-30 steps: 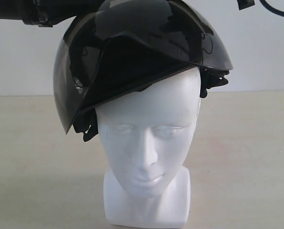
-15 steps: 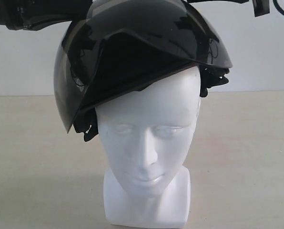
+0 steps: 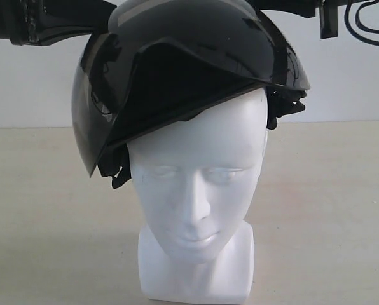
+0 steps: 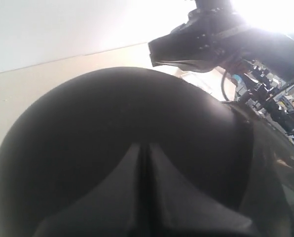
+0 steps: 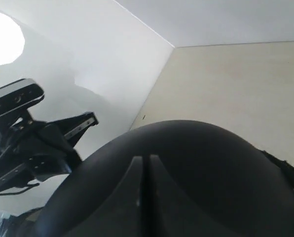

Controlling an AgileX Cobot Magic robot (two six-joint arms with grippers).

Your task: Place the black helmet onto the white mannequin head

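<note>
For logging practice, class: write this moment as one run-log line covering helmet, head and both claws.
black helmet: tilted on white mannequin head, visor turned sideways | left claw: shut, over helmet | right claw: shut, over helmet

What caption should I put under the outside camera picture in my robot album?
The black helmet sits tilted on the white mannequin head, its smoky visor off to one side of the face.

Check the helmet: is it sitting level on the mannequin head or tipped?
Tipped. The black helmet rests on the white mannequin head with its brim slanting down toward the visor on the exterior view's left.
</note>
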